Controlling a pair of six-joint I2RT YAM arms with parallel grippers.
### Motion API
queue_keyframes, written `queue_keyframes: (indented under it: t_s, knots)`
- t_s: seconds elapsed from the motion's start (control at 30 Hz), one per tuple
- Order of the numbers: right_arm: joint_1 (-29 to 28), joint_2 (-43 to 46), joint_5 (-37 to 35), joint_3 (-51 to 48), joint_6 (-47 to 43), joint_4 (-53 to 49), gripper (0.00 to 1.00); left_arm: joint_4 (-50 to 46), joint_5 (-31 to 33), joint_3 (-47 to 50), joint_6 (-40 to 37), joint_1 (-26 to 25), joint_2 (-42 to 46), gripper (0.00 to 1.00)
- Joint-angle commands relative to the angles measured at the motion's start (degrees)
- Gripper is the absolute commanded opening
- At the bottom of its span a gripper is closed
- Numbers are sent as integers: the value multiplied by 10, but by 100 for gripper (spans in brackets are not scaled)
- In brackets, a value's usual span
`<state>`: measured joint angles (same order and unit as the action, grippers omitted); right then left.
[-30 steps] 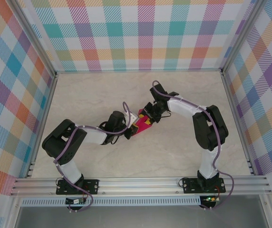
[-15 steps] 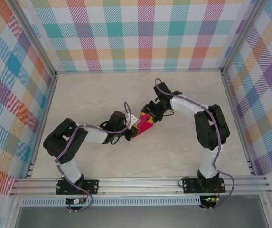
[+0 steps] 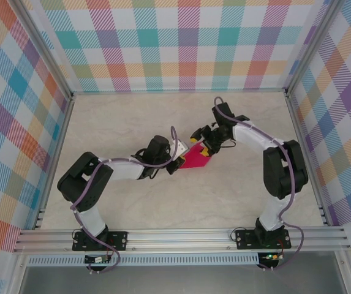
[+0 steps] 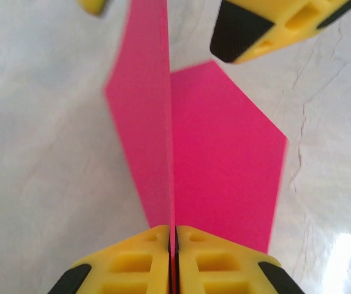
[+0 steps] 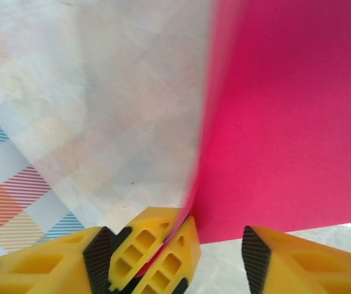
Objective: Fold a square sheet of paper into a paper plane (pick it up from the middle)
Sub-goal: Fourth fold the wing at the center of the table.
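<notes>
The paper (image 4: 224,159) lies at mid-table (image 3: 120,122), between the two grippers. It is folded along a centre crease. The crease stands up as a thin ridge, with a flap sloping down on each side.

The left gripper (image 4: 173,231) is clamped on the near end of the ridge, jaws tight together on the paper. The right gripper (image 3: 204,144) is at the far end, jaws well apart, one finger on each side of the ridge line. No contact with the paper is visible there.

Long axis: the ridge runs straight out from the left gripper toward the right gripper. The flap seen best narrows toward that far end, so the paper appears to point at the right gripper.

The next move probably falls to the right gripper, which is nearer the free end. It should close squarely across the ridge, not on a flap.
</notes>
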<state>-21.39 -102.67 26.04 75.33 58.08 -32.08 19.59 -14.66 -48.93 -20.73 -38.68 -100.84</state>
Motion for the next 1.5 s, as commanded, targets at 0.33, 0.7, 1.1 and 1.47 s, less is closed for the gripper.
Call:
queue_keyframes:
  t_s: [0.33, 0.7, 1.1, 1.47]
  knots:
    - [15, 22, 33, -60, 18, -33, 66, -77, 18, -61, -81, -51, -54, 12]
    - [3, 4, 58, -73, 21, -46, 62, -60, 40, -43, -48, -66, -65, 13]
    - [-2, -13, 37, -69, 24, -70, 21, -48, 44, -34, -49, -69, -65, 13]
    - [-2, -19, 33, -62, 26, -71, 4, 9, -48, -24, 36, -65, -53, 32]
